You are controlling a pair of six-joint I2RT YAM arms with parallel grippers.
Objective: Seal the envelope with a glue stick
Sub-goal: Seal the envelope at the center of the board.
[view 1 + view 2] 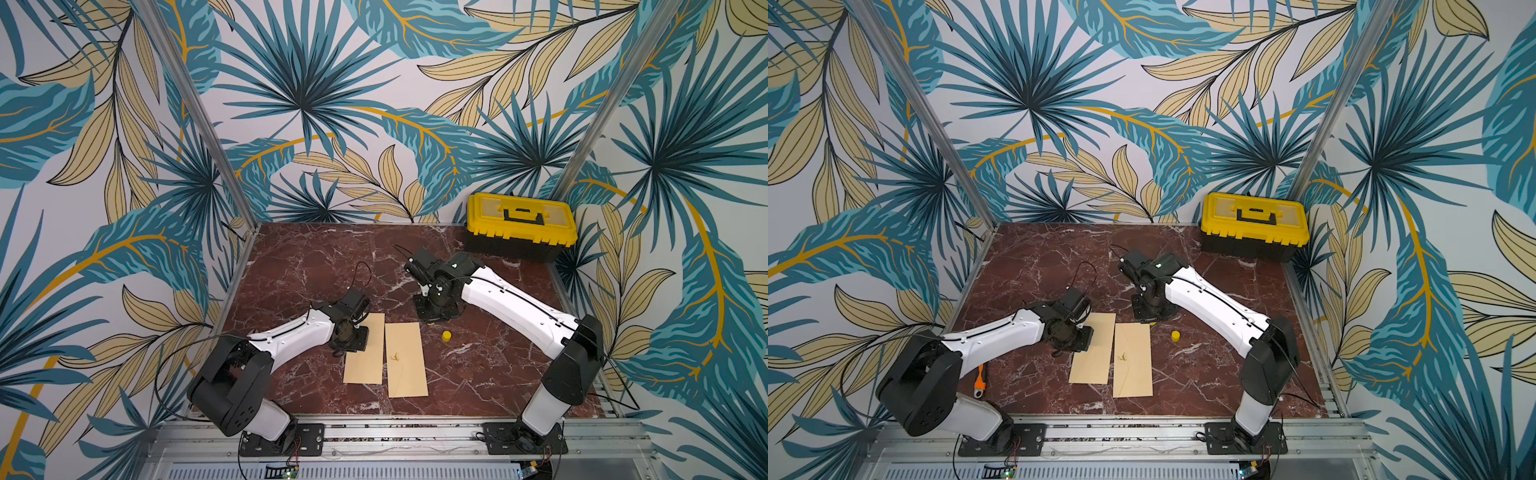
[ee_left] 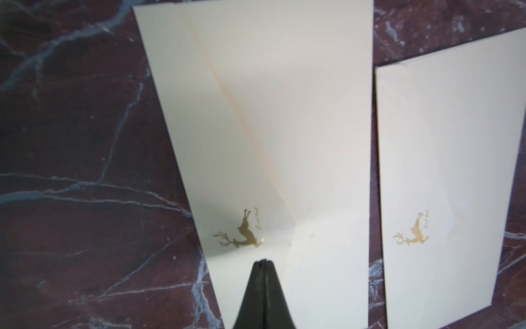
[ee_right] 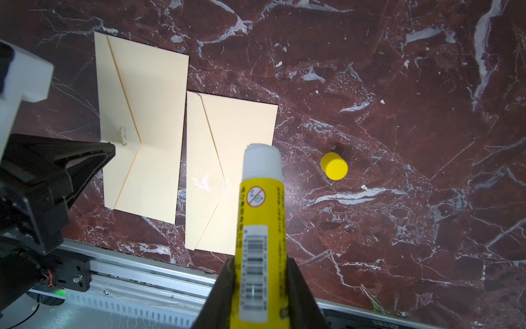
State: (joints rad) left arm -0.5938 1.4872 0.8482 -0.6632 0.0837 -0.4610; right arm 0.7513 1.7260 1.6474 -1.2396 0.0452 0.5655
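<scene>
Your right gripper [image 3: 260, 265] is clamped on the glue stick [image 3: 260, 205], a jaw on either side of its barcoded lower body. The stick is uncapped, its white tip bare. From the right wrist view it points towards the right envelope [image 3: 233, 142], but it hangs well clear of the paper and the table. In both top views that gripper hangs just past the far end of the right envelope [image 1: 407, 361], and only a speck of yellow shows beneath it.

The cap [image 3: 334, 166] stands on the table [image 1: 311, 266], apart from the right envelope on its right side [image 1: 1176, 336].

Your left gripper [image 2: 264, 260] has its jaws pressed together with nothing between them. The tips sit over the left envelope [image 2: 270, 114], just beside its gold deer print [image 2: 239, 236] and near the point of its flap. You cannot tell whether they press on the paper.

The two envelopes lie flat, side by side with a narrow strip of table between them, both flap side up with flaps folded down. The right one lies slightly nearer the arm bases.

A toolbox [image 1: 521, 226] sits in the far right corner, well apart.
</scene>
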